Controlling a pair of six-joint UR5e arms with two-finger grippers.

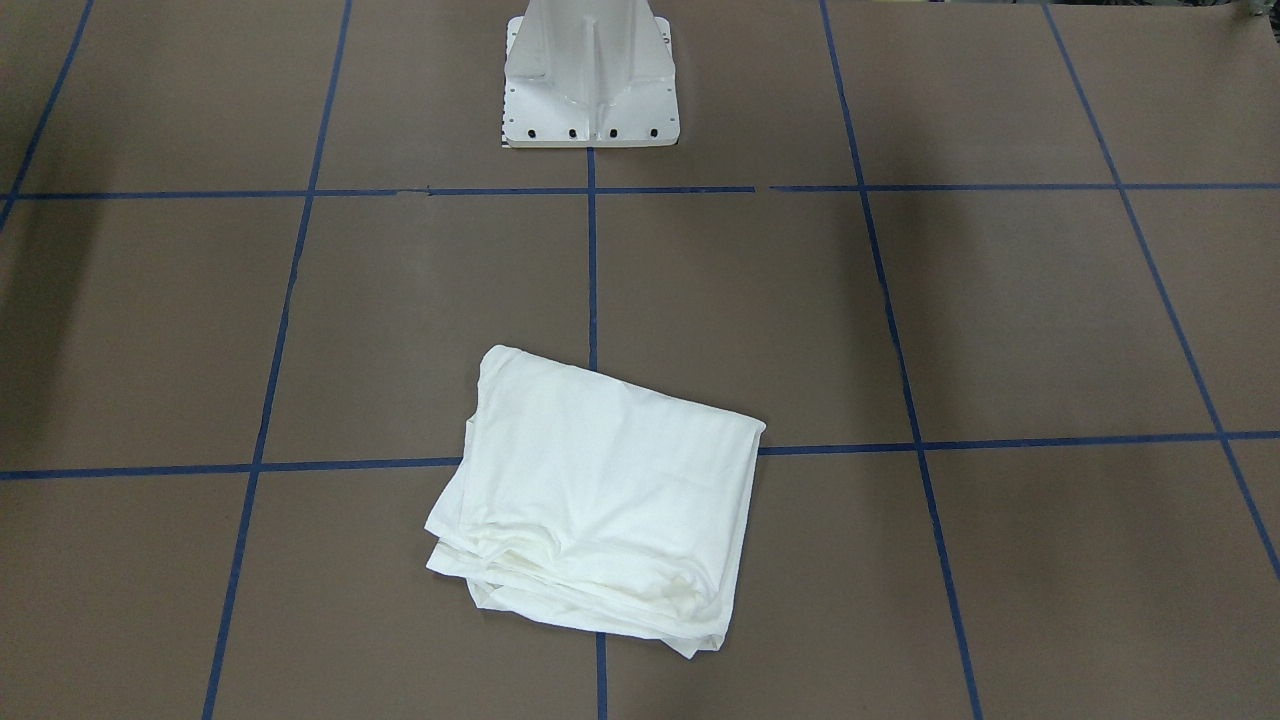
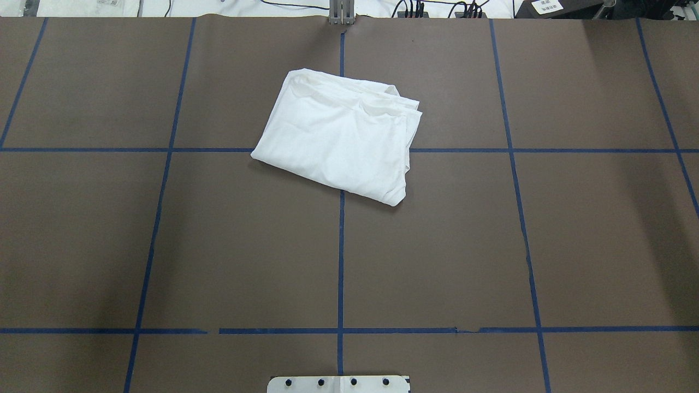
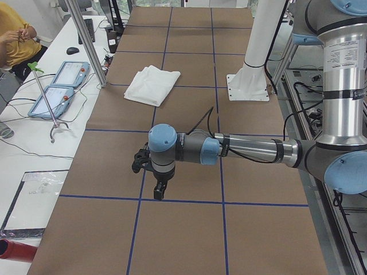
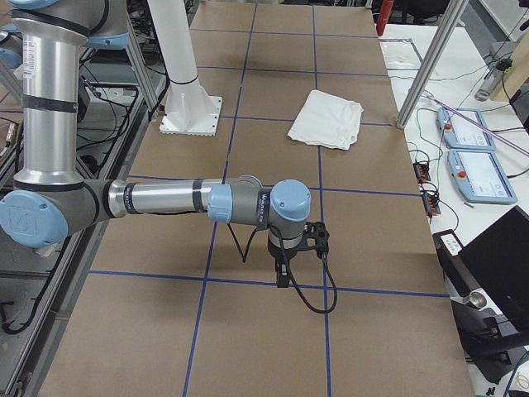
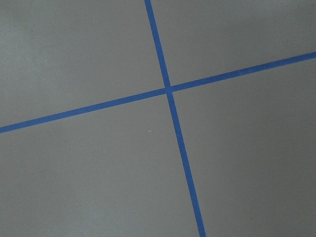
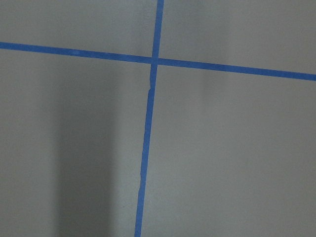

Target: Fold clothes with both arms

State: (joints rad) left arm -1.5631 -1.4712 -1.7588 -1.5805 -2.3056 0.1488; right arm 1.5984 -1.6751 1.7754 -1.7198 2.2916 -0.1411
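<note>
Neatly folded into a thick, slightly skewed rectangle, the white shirt [image 2: 341, 136] lies on the brown bench [image 2: 218, 245], straddling a crossing of the blue tape lines [image 2: 341, 262] on the side away from the robot, with its stacked loose edges facing the operators' edge. Nothing touches it. The white metal stand [image 1: 590, 80] is bolted to the bench well apart from the shirt. The left arm [image 3: 252, 150] reaches out low over the bench at the robot's left end, its left claw [image 3: 159, 192] pointing down just above a tape line and far from the shirt; it holds nothing visible, and I cannot tell whether it is spread or clenched. The right arm [image 4: 165, 198] is posed alike at the opposite end, its right claw [image 4: 282, 277] hanging over a tape line, cable looping beside it; its state I cannot tell either. Both wrist views show only bare bench paper and a tape crossing.
</note>
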